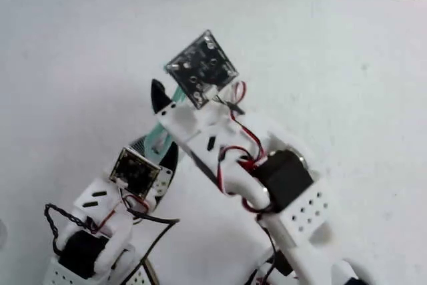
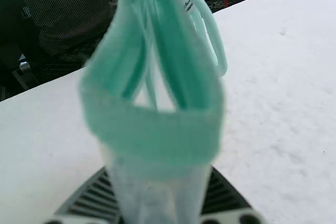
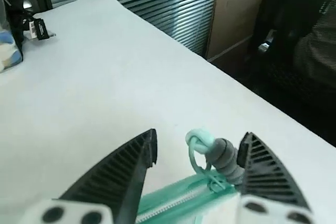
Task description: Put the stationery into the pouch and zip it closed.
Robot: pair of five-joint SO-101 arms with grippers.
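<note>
Left pincer clamped on the pouch, held upright over the worktop toward its near edge. Right pincer gapes wide around the zip pull, which lies against one finger. Blinds behind.

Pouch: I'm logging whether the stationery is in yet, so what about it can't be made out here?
Contents: the pouch is blurred at close range in the left wrist view, and both arms cover most of it in the high view.
How far it is zipped: in the right wrist view the zipper runs off the picture's edge just past the pull.
</note>
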